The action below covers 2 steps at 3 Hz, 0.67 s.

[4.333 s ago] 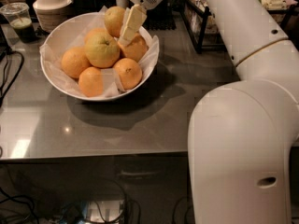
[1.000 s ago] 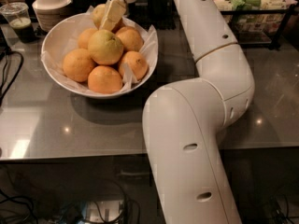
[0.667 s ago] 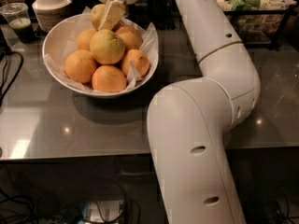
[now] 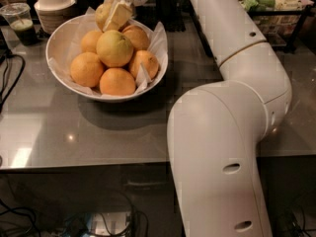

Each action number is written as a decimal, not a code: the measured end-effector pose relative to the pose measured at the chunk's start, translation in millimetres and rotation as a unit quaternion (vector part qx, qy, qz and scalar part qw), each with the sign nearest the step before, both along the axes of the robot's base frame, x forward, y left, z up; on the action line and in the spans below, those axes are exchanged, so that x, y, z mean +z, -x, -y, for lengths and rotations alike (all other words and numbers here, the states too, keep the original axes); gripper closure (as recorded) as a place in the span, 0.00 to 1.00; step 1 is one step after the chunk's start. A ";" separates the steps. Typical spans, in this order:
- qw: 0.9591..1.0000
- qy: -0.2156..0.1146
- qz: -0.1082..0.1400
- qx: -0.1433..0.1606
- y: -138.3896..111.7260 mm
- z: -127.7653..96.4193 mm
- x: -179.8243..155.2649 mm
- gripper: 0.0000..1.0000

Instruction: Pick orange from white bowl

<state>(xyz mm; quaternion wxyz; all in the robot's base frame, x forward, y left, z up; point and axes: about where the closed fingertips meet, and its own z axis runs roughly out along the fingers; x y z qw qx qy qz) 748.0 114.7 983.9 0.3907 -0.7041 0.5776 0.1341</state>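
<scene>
The white bowl (image 4: 58, 68), lined with crinkled white paper, stands on the grey table at the upper left. It holds several deep-orange fruits (image 4: 117, 81) and a yellow-green fruit (image 4: 114, 47) on top. The dull golden-yellow orange (image 4: 102, 13) lies at the back of the bowl, partly hidden. My gripper (image 4: 115, 18) reaches down from the top edge and lies against the right side of that orange, over the bowl's back rim.
A clear cup with a green drink (image 4: 19, 21) and a white lidded cup (image 4: 53, 1) stand behind the bowl at the left. A black cable (image 4: 11, 83) lies at the left. My white arm (image 4: 222, 132) fills the right. A basket with greens (image 4: 276, 6) stands at the back right.
The gripper stays at the golden-yellow orange at the back of the bowl. The arm's lower links have shifted to the right. The fruits have moved a little.
</scene>
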 end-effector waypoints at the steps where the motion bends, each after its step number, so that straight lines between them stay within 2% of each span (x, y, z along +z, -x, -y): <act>1: 1.000 0.000 0.000 0.000 0.0 0.0 0.0 1.00; 2: 1.000 -0.001 -0.002 0.003 1.0 -2.0 -1.2 1.00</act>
